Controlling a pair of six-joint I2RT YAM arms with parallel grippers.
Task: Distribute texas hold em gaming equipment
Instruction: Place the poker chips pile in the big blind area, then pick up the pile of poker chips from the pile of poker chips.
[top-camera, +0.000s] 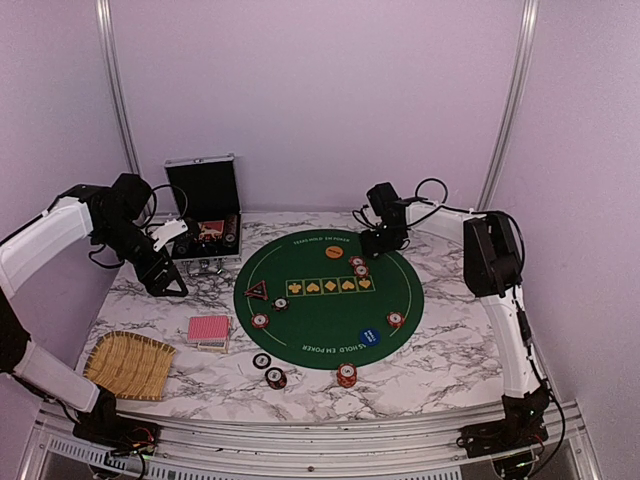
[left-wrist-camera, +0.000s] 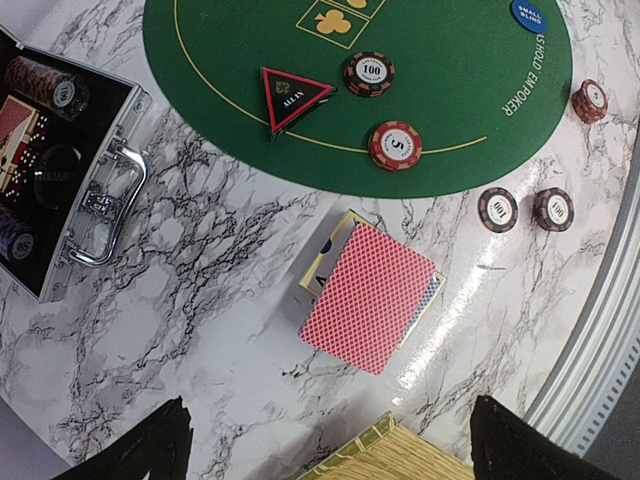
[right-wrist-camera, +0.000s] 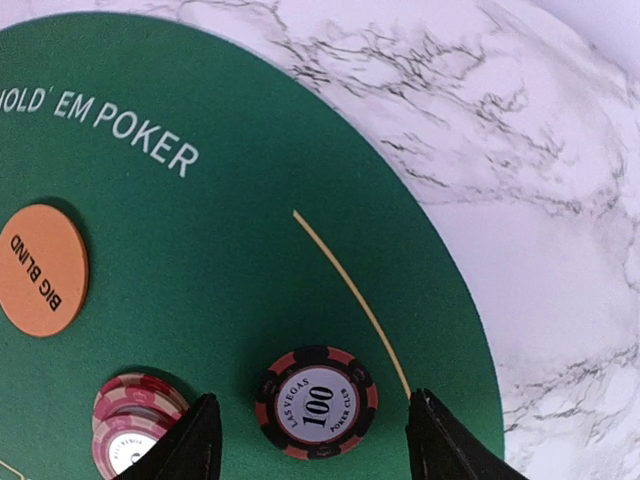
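Note:
A black "100" poker chip (right-wrist-camera: 317, 402) lies flat on the green poker mat (right-wrist-camera: 250, 200), between the fingers of my open right gripper (right-wrist-camera: 318, 445) with a gap on each side. A short stack of red chips (right-wrist-camera: 135, 425) sits just left of it, near the orange big-blind disc (right-wrist-camera: 40, 270). My right gripper (top-camera: 378, 245) hangs over the mat's far edge. The left gripper (left-wrist-camera: 335, 462) is wide open and empty, above marble near the red-backed deck of cards (left-wrist-camera: 370, 295). The blue button (top-camera: 370, 337) lies on the mat's near right.
The open silver case (top-camera: 205, 215) stands at the back left, holding more chips. A straw tray (top-camera: 130, 365) sits at the front left. Single chips (top-camera: 260, 321) and small stacks (top-camera: 346, 375) ring the mat's near edge. A triangular all-in marker (left-wrist-camera: 295, 95) rests on the mat.

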